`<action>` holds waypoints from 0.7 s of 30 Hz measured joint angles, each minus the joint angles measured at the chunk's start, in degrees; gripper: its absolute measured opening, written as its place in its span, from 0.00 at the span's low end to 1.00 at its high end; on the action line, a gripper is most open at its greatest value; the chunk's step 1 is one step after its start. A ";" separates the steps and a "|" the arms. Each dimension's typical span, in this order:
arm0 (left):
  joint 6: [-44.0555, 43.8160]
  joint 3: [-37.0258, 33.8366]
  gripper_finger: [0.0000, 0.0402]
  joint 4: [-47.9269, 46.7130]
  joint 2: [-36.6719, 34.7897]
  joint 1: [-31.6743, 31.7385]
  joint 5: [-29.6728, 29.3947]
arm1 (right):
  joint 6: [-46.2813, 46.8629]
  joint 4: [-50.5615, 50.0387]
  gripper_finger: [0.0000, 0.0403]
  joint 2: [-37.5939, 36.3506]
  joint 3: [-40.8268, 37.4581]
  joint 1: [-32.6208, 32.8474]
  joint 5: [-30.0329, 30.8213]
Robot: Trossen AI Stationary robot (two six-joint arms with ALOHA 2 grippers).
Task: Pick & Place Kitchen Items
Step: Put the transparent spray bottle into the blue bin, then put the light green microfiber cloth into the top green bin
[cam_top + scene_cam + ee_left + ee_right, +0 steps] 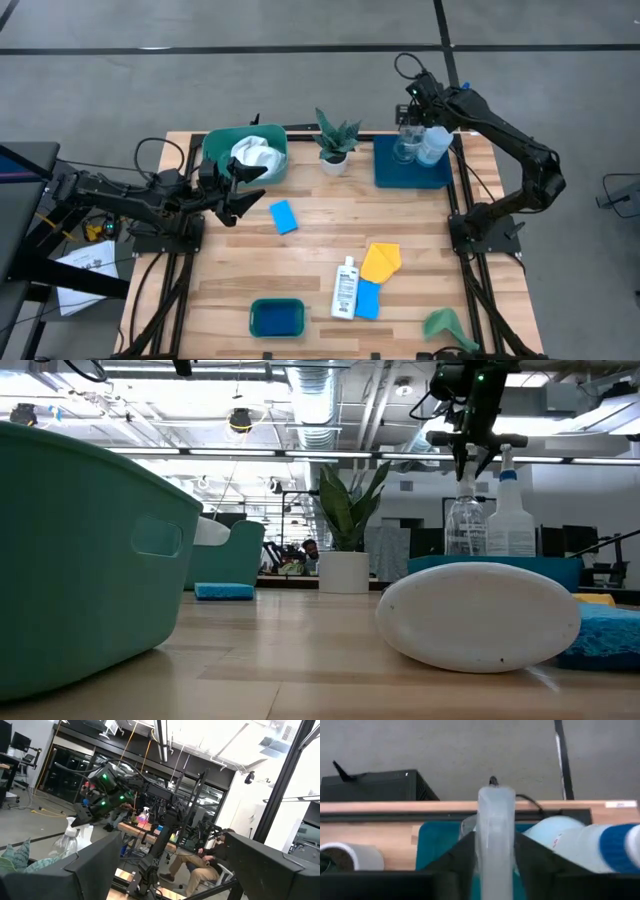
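Observation:
A clear spray bottle and a white spray bottle with a blue collar stand upright on the dark blue tray at the far right. My right gripper is above the tray, opening around the clear bottle. My left gripper is open and empty, at the table's left beside the far green tub, which holds a white cloth. A blue sponge, a small white bottle, a yellow cloth, a second blue sponge and a green cloth lie on the table. My right gripper has the clear spray bottle's head between its two fingers, one on each side. The fingers come from above, pointing down. The bottle stands upright below them, next to the white spray bottle; its base is on the tray.
A small potted plant stands between the far tub and the tray. A second green tub sits at the near edge. Bare wood lies in the table's middle. A person sits in the room beyond the table.

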 joint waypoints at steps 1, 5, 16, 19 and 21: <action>-0.01 0.00 0.86 0.00 -0.01 0.00 -0.01 | 0.04 0.22 0.36 -0.02 0.03 0.00 0.50; 0.00 0.00 0.86 0.00 -0.01 0.00 0.01 | 0.72 0.47 0.58 -0.05 0.09 0.63 2.08; -1.64 0.00 0.86 -0.02 0.00 -0.02 -1.10 | -3.10 7.01 0.69 -5.94 0.11 5.81 1.72; -2.79 0.00 0.86 0.01 -0.01 -0.01 -3.34 | -8.31 9.20 0.70 -8.89 0.11 8.48 0.01; -2.99 0.00 0.86 0.21 0.01 0.00 -5.00 | -11.63 10.69 0.70 -10.89 0.13 10.39 -3.02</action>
